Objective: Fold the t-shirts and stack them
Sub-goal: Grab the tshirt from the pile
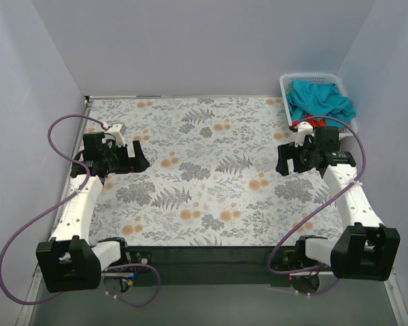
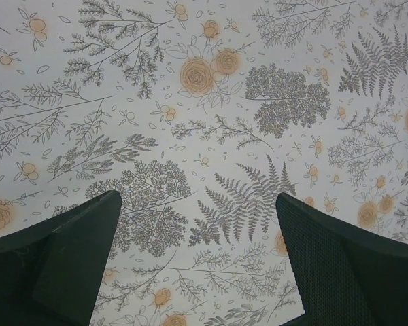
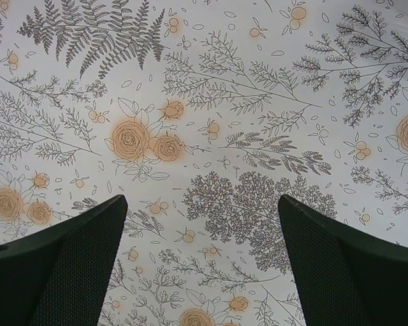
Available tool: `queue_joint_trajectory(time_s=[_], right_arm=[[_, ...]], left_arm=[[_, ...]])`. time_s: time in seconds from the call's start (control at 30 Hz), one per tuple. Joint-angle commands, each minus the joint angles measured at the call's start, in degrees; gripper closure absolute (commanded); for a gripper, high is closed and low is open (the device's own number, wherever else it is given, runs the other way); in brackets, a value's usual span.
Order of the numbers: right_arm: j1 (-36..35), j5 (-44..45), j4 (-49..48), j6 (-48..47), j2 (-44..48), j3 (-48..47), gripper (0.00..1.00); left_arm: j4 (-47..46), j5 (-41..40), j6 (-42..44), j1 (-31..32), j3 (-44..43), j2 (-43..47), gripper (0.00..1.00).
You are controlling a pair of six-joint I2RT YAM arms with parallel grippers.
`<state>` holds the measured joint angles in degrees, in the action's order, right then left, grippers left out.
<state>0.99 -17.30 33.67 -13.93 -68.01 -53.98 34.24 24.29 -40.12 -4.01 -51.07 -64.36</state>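
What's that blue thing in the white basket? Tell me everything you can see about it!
It is a teal-blue soft cloth t-shirt, crumpled in a wrinkly heap, not folded. It fills the white plastic lattice basket at the far right corner of the flowery table, bulging above the rim. A bit of orange-red cloth peeks out at its near edge.

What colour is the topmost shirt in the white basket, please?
Teal-blue shirt, best seen in the top external view.
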Motion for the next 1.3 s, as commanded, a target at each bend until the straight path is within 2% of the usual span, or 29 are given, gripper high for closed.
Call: queue_joint_trajectory(time_s=[0.0,0.1,0.17,0.33,0.73,0.87,1.1,1.27], right_arm=[[0.06,0.77,-0.19,-1.18,-0.98,-2.62,0.02],[-0.03,2.97,0.87,-1.8,-2.91,-5.52,0.02],[-0.03,3.67,1.57,-2.24,-4.75,-8.67,0.02],[0.15,6.3,1.93,-3.64,-10.73,-17.46,0.02],[3.75,15.17,1.05,-5.93,-38.41,-52.51,0.02],[4.28,19.4,-0.61,-6.63,-48.68,-61.22,0.02],[4.72,23.45,-4.75,-7.69,-59.25,-70.72,0.02],[4.81,26.79,-8.18,-9.09,-62.42,-71.53,0.04]], left_arm=[[-1.19,-1.17,-1.71,-0.03,-1.05,0.11,0.02],[-1.54,-2.75,-3.38,-0.03,-3.24,-1.81,0.02],[-1.37,-6.7,-6.71,-0.03,-4.38,-3.05,0.02],[1.09,-7.33,-6.2,-0.03,-7.64,-7.79,0.02],[1.26,-4.61,-6.9,-0.03,-10.63,-6.39,0.02],[2.32,-5.48,-6.82,-0.03,-9.58,-6.22,0.02],[2.76,-7.68,-5.76,-0.03,-5.89,-3.5,0.02],[4.25,-9.0,-4.53,-0.03,-4.3,-2.53,0.02]])
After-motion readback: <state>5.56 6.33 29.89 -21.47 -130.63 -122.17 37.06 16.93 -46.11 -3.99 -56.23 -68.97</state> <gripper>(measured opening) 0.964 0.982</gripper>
